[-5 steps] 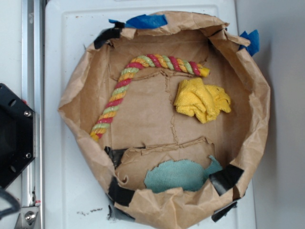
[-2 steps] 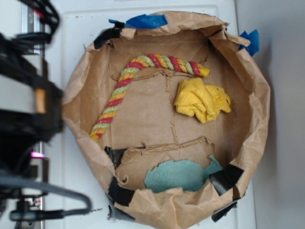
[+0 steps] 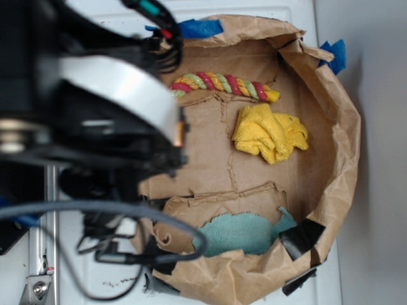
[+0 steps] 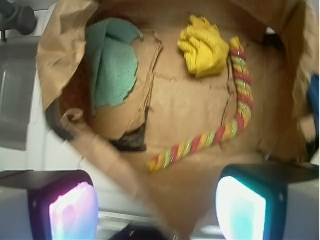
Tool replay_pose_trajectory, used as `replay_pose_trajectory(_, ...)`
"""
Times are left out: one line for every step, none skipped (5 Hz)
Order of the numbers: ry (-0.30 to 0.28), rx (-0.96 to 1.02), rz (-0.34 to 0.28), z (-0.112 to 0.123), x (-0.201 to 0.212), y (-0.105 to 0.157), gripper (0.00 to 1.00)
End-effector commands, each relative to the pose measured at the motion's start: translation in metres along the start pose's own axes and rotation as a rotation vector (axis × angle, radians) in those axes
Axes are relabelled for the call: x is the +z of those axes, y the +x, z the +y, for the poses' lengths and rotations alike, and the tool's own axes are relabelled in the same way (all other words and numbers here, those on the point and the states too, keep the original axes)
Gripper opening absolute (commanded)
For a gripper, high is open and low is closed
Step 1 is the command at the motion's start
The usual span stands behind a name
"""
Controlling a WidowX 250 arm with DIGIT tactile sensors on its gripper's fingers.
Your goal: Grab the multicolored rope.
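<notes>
The multicolored rope [image 3: 226,84], twisted red, yellow and pale green, lies along the far inside of a brown paper basin [image 3: 340,127]; my arm hides its left part in the exterior view. In the wrist view the whole rope [image 4: 215,136] bends from beside the yellow cloth down to the paper floor. My gripper [image 4: 156,202] is open and empty, high above the basin floor and the rope. Its fingers [image 4: 74,209] glow pink on the left and teal on the right.
A crumpled yellow terry cloth [image 3: 270,133] lies beside the rope's right end. A teal cloth [image 3: 238,233] sits on top of a torn paper flap at the basin's front. Black and blue tape patches hold the raised paper rim. A metal rail [image 3: 39,289] runs along the left.
My arm has swung in from the left over the basin's left side and now covers the rope's lower left part. Rope and cloths have not moved.
</notes>
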State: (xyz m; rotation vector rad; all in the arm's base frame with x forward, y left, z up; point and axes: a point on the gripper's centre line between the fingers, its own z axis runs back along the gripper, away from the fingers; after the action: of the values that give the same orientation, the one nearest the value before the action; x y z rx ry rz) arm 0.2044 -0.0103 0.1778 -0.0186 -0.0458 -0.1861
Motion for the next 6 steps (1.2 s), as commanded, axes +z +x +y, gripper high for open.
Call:
replay_pose_trajectory(-0.008,-0.038,-0.117,0.023,0.000,0.037,1.00)
replay_pose_trajectory(0.022,-0.068,-0.163,0.035,-0.015,0.052,1.00)
replay_pose_trajectory(0.017,-0.097,-0.158,0.041,-0.035,0.056,1.00)
replay_pose_trajectory(-0.015,-0.140,-0.119,0.047,-0.071,0.060,1.00)
replay_pose_trajectory(-0.006,-0.165,-0.077,0.048,-0.096,0.057,1.00)
replay_pose_trajectory(-0.013,-0.175,-0.078,0.063,-0.105,0.051,1.00)
